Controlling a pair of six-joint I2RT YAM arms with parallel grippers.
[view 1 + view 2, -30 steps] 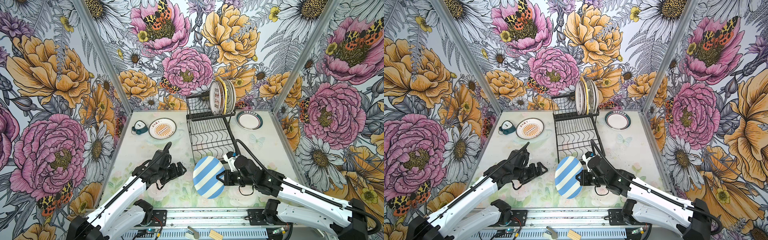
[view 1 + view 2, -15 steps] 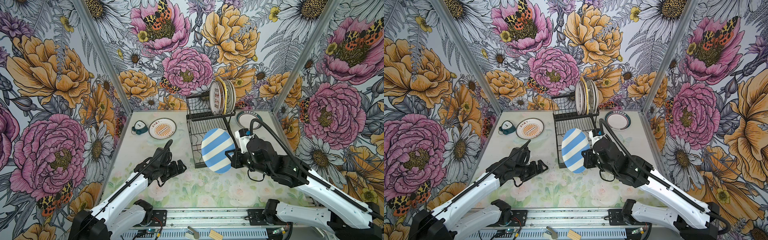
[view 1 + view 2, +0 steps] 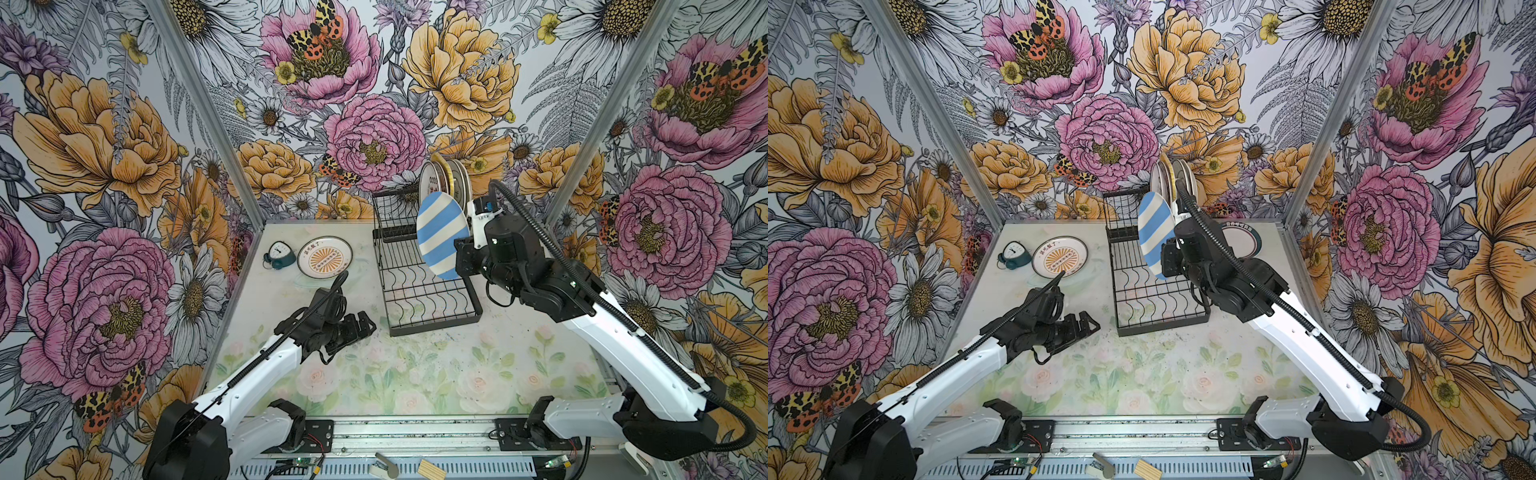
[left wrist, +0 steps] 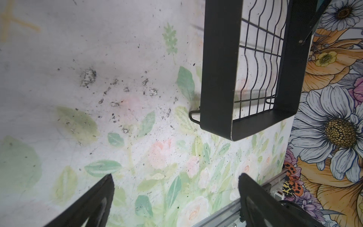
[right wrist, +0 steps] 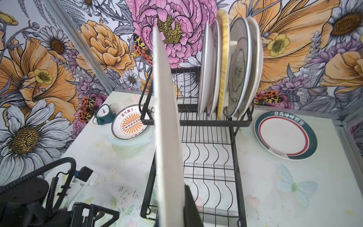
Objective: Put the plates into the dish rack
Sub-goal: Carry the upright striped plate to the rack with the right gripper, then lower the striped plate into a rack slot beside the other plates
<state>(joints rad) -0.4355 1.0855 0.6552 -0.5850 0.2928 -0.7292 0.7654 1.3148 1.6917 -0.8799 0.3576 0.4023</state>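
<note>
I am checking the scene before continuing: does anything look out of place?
Yes: a teal alarm clock stands beside the orange-printed plate on the table, among dishes only. Dark specks dirty the table near the rack.

L pincer [image 4: 175, 176] wide; R pincer [image 3: 459, 259] clamped.

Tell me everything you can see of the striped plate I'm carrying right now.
The striped plate looks like glossy ceramic, with broad blue and white bands on its face and a plain pale back in the right wrist view. It stands on edge, nearly upright, in the air above the dish rack, in front of the plates on the upper shelf. Only the right gripper touches it, shut on its lower rim.
</note>
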